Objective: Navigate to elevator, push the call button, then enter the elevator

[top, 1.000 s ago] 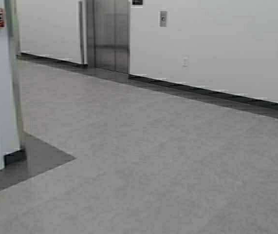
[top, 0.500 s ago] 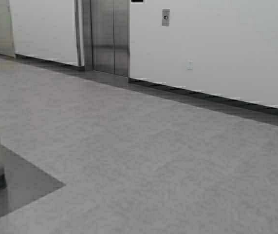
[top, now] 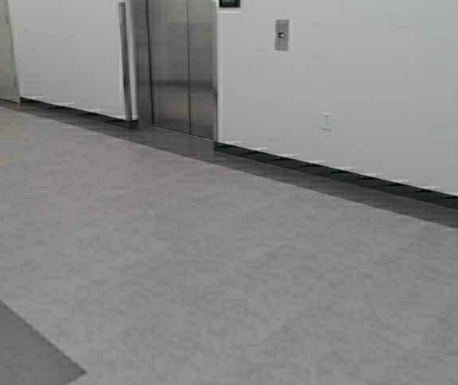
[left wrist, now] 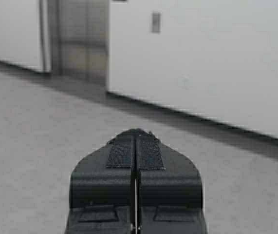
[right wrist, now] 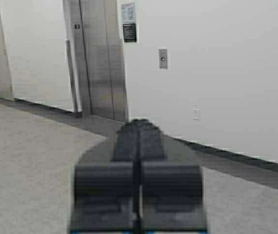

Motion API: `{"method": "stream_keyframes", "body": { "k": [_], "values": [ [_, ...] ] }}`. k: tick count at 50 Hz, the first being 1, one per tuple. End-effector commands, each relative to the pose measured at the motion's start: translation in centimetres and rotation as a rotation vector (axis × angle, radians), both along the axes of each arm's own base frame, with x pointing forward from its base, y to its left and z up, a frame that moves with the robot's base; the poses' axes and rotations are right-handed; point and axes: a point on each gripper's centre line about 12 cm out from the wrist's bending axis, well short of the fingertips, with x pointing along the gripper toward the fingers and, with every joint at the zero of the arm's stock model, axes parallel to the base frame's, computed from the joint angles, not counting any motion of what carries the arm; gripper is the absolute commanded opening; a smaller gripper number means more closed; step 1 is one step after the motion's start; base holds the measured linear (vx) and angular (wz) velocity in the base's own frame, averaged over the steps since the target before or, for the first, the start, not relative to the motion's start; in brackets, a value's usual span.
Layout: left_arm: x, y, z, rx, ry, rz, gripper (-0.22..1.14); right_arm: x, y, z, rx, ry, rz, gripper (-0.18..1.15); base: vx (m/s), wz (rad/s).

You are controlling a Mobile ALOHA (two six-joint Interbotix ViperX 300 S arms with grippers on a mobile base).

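So the robot is only partway through the first leg here, by my read: it is facing the elevator [top: 182, 64] across a wide stretch of grey floor [top: 212, 265], and those steel doors are sitting shut with the centre seam closed tight. The call button [top: 281, 34] is showing as a small steel plate on the white wall [top: 357, 88], just beside the elevator frame on its right and roughly level with the upper part of the doors, well apart from anything the arms could reach. Nothing is touching it, so the pressing looks not yet done, and going inside is obviously waiting on that. Both arms are tucked low and pointing forward at the elevator wall. The left gripper [left wrist: 136, 139] is showing its two padded fingers pressed flat together with nothing between them, and the right gripper [right wrist: 139, 130] is looking the same, closed up and empty. There is also a small outlet plate [top: 326, 121] low on the wall, further from the elevator than the button, and a dark baseboard strip [top: 349, 178] running along the foot of the wall away from the doors. What's left, I'd say: close the gap, line up an arm with the button, poke it, wait for the doors, roll in.
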Motion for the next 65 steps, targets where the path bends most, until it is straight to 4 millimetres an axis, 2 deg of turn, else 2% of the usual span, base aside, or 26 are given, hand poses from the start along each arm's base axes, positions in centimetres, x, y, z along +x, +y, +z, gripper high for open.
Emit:
{"method": "stream_keyframes", "body": {
  "k": [1,10,39,52,65],
  "values": [
    [0.3,0.0,0.8,0.004,-0.02,0.0,0.03,-0.2,0.0,0.6,-0.008,-0.027,0.001,0.05,0.85,0.19],
    [0.4,0.0,0.2,0.004,0.001,0.0,0.03,0.1,0.0,0.2,-0.005,-0.009,0.001,0.05,0.85,0.13],
    [-0.6,0.0,1.2,-0.006,-0.055,-0.002,0.03,-0.4,0.1,1.2,0.0,-0.059,0.008,0.05,0.82,0.01],
    [-0.3,0.0,0.6,-0.007,-0.027,-0.002,0.03,-0.6,0.1,0.8,0.011,-0.057,0.013,0.05,0.78,0.13],
    [-0.1,0.0,1.0,-0.009,-0.036,-0.002,0.03,-0.7,0.1,1.0,0.01,-0.063,0.013,0.05,0.73,0.04]
  ]
}}
